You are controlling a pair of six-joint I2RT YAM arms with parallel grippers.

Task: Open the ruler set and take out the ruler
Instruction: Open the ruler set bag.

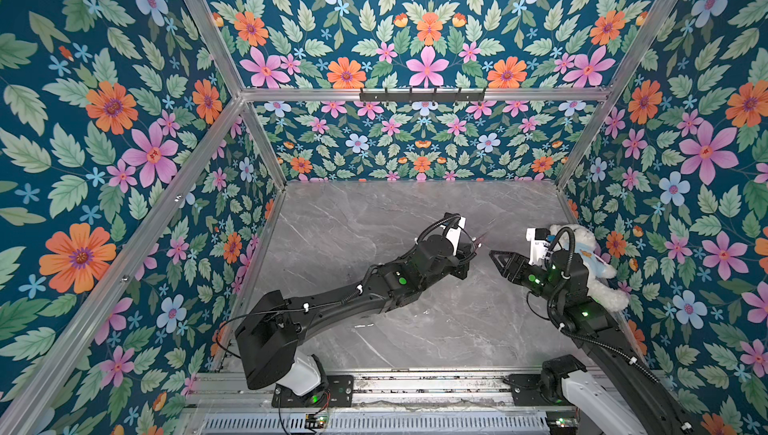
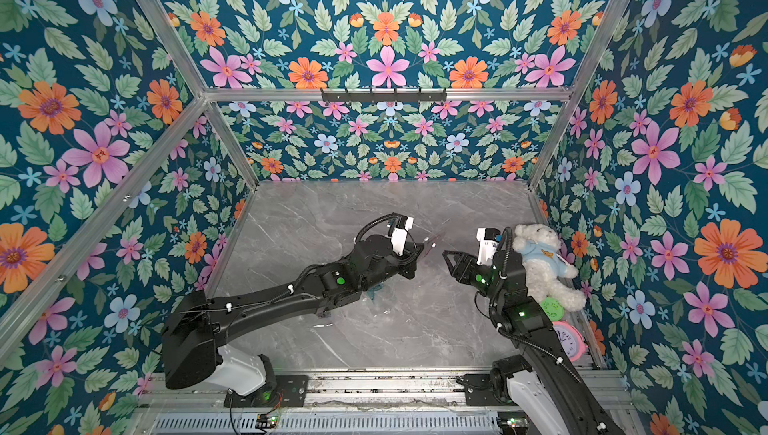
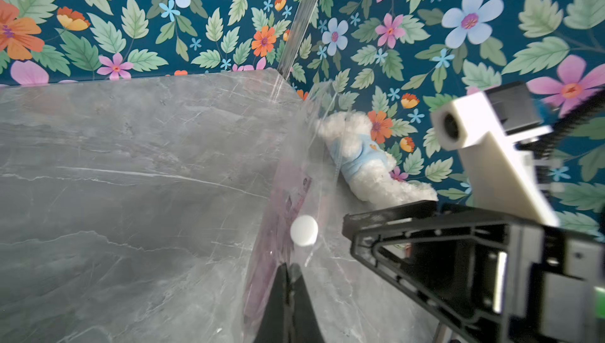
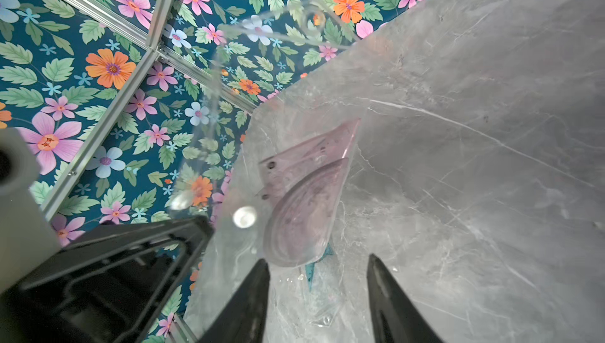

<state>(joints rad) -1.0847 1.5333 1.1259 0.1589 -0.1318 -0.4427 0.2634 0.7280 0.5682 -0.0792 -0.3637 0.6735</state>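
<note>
Black left gripper (image 3: 288, 271): being clamped on the ruler set (image 3: 294, 190)
Ruler set: being held over the marble table (image 1: 353, 254), mid-right
Pink rulers (image 4: 304, 194): being carried inside it
Right gripper (image 4: 317, 262): being held parted, empty, just right of the set
Teddy bear (image 2: 544, 262): being propped at the right wall

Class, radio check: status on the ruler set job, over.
Left gripper shut on clear pouch, held up. Right gripper open, empty, beside it. Pink rulers not yet out. Teddy bear aside, not in way.
</note>
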